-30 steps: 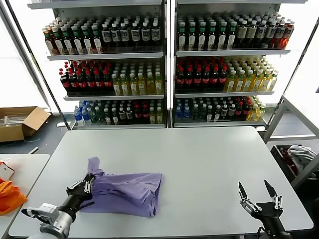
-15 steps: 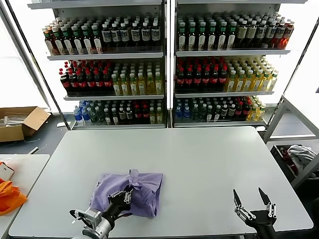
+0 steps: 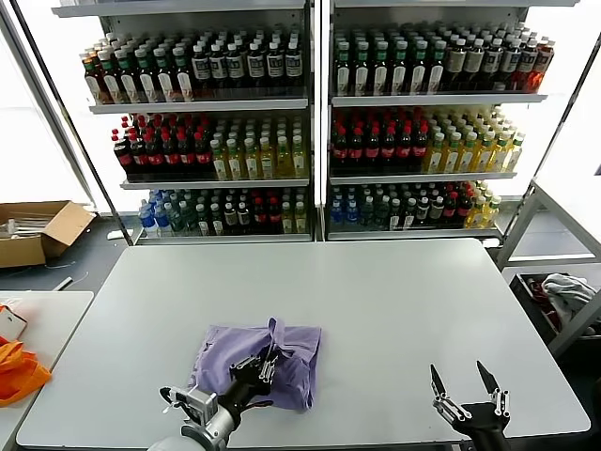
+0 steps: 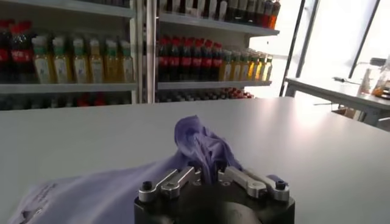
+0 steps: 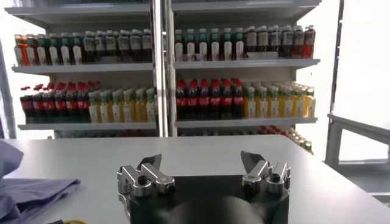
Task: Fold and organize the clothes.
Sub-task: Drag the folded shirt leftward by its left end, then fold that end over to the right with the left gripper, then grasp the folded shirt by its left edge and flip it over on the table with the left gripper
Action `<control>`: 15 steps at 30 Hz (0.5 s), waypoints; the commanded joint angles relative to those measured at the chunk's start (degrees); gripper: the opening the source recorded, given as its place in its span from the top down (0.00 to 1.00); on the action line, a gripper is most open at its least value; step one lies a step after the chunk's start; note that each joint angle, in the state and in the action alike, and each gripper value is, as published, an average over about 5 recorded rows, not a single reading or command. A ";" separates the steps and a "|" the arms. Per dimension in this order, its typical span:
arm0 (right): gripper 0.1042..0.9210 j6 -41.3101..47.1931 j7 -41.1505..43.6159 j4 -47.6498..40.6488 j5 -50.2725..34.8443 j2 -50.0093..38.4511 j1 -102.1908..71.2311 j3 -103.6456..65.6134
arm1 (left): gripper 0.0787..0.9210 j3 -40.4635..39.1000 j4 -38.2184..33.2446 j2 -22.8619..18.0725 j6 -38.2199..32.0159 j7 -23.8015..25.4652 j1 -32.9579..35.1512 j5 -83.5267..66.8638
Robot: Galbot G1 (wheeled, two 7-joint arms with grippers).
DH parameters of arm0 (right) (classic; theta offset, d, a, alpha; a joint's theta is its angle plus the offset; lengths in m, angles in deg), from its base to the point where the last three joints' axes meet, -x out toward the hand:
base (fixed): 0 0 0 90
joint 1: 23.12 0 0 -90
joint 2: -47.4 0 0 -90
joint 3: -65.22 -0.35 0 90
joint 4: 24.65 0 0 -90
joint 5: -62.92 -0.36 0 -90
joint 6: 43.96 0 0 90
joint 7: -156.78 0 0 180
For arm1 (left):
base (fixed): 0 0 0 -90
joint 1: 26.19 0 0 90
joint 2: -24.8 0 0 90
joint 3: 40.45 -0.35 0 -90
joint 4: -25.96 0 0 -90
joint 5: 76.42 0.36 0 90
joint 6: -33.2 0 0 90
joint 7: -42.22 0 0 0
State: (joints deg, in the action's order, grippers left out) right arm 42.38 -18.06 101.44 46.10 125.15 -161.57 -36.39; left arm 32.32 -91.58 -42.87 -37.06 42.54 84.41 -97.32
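Lavender T-shirt [image 3: 258, 352] bunched on surface [image 3: 394, 301], near front edge; thin, limp, light, best taken by edge fold. Left claw [image 3: 263, 362] pinching raised fold. Right claw [image 3: 467, 393] spread, idle, front right

a thin, soft lavender cloth t-shirt [image 3: 272, 352] lies crumpled on a smooth, matt pale grey counter [image 3: 394, 301]. the left tool [image 3: 260, 362] and right tool [image 3: 467, 393] pair matt black bodies with pale metal linkages.
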 commanded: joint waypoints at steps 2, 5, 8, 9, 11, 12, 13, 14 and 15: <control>0.12 0.04 0.02 -0.66 0.44 -0.08 0.46 0.67 | 0.72 -2.56 -0.10 -0.82 0.28 -1.83 -1.66 -2.89; 0.12 0.14 0.02 -0.79 0.64 -0.22 0.86 1.11 | 0.62 -2.83 -1.51 -0.82 0.12 -1.67 -0.48 -3.75; 0.12 0.20 0.02 -0.84 0.82 -0.34 1.13 1.47 | 0.51 -1.68 -3.56 -0.83 0.05 -1.21 0.95 -4.75; 0.12 0.21 0.03 -0.78 0.83 -0.36 1.17 1.51 | 0.48 -0.66 -4.37 -0.81 0.05 -0.95 1.52 -5.08; 0.12 0.21 0.05 -0.60 0.77 -0.42 1.14 1.51 | 0.41 2.48 -5.64 -0.47 0.04 -0.32 2.64 -5.43; 0.12 0.20 0.06 -0.49 0.71 -0.52 1.06 1.49 | 0.38 4.53 -5.99 -0.03 0.05 0.04 3.13 -5.47; 0.12 0.17 0.07 -0.40 0.65 -0.66 0.98 1.47 | 0.34 6.54 -6.08 0.70 0.07 0.38 3.62 -5.61; 0.12 0.15 0.07 -0.35 0.58 -0.83 0.91 1.46 | 0.31 9.04 -5.91 1.62 0.11 0.69 4.04 -5.88; 0.12 0.12 0.06 -0.33 0.53 -1.01 0.85 1.45 | 0.28 11.59 -5.53 2.63 0.19 0.97 4.44 -6.25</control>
State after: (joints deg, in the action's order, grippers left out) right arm 42.55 -18.03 100.91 46.71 124.48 -160.70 -35.23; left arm 32.43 -94.39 -43.18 -36.97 42.37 85.59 -101.22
